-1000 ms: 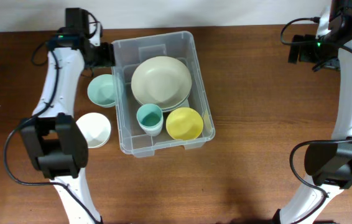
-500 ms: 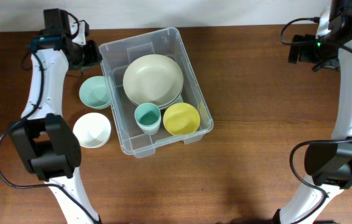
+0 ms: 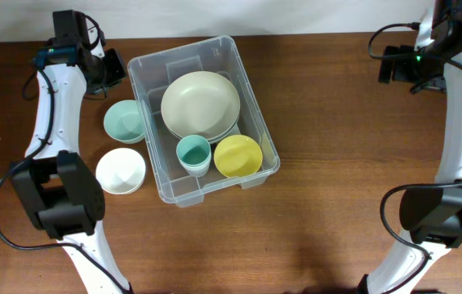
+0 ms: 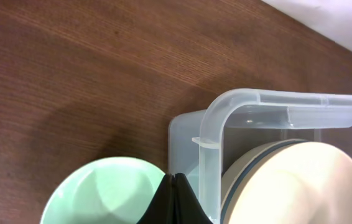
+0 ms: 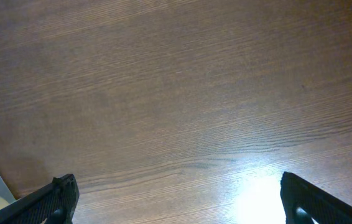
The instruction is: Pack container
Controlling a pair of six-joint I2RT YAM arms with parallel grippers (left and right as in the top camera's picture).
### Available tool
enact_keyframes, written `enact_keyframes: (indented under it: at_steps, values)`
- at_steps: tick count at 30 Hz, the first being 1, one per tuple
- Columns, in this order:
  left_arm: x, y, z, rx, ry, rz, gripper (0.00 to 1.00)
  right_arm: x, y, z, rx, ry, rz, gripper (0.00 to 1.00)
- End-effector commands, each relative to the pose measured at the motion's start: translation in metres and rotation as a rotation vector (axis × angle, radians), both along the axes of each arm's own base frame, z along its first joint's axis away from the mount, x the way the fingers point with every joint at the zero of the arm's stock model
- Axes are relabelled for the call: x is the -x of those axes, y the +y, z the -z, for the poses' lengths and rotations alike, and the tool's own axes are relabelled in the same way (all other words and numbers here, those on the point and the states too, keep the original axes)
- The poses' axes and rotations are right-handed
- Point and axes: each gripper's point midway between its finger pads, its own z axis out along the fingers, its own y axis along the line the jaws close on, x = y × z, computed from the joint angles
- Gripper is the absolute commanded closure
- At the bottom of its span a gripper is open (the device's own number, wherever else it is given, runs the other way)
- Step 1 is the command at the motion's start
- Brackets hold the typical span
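The clear container (image 3: 257,110) lies slightly turned at the table's centre-left. It holds a cream plate (image 3: 200,104), a teal cup (image 3: 194,153) and a yellow bowl (image 3: 238,156). My left gripper (image 3: 115,67) hovers just left of the container's far left corner, shut with nothing in it. In the left wrist view its black fingertips (image 4: 175,199) meet above the edge of a mint bowl (image 4: 101,193), beside the container's corner rim (image 4: 226,106) and the plate (image 4: 306,186). My right gripper (image 3: 388,65) stands far to the right, open (image 5: 176,193) over bare wood.
Two bowls sit on the table left of the container: a mint bowl (image 3: 123,121) against its left wall and a white bowl (image 3: 121,171) nearer the front. Both arm bases stand at the table's front edge.
The container's far end slid left and the bin turned a little. My left gripper moved left with it, came off the corner and shut. The right arm stayed still.
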Motion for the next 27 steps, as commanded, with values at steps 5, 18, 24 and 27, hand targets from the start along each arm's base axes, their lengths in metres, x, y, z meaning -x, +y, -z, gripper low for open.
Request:
enact_keyframes:
  at_steps: [5,18,24,27]
  values:
    - [-0.002,-0.011,-0.014,-0.045,-0.024,-0.041,0.99,0.001,-0.002,0.0,0.005,0.001,0.004,0.01]
    - [0.002,-0.007,0.012,-0.006,0.061,-0.192,0.99,0.001,-0.002,0.0,0.005,0.001,0.004,0.01]
    - [0.001,-0.007,0.026,-0.007,0.084,-0.19,0.99,0.001,-0.002,0.0,0.005,0.001,0.004,0.01]
    - [0.0,-0.009,0.032,0.0,0.093,-0.185,1.0,0.001,-0.002,0.0,0.005,0.001,0.004,0.01]
